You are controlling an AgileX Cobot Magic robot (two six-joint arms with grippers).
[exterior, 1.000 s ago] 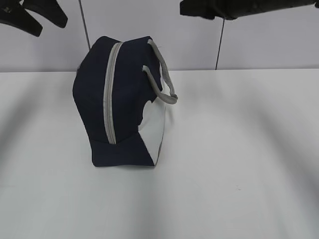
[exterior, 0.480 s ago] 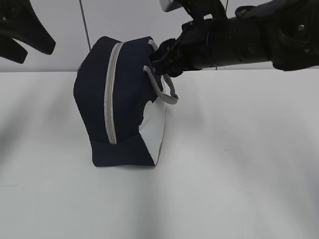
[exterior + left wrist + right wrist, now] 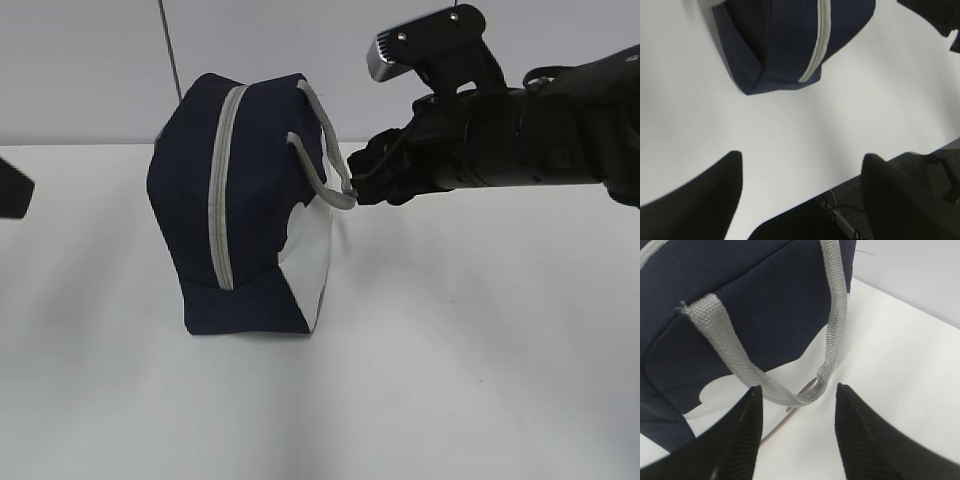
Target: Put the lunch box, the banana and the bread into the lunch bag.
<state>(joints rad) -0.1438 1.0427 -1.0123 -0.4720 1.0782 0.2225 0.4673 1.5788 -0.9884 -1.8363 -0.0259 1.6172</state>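
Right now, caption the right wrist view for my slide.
Open right gripper poised at the drooping grey handle of the zipped navy lunch bag on the white table.

Zipped shut, the lunch bag (image 3: 240, 205), so nothing of its inside on show. Cut off at the top edge in the left wrist view, only its lower end and part of the zipper (image 3: 819, 45) visible. Left gripper (image 3: 10, 188) reduced to a dark sliver at the exterior view's left edge. Fingers (image 3: 742, 440) of the right gripper (image 3: 797, 432) cropped at the bottom; touching the handle (image 3: 790, 392) or just short of it, hard to tell.
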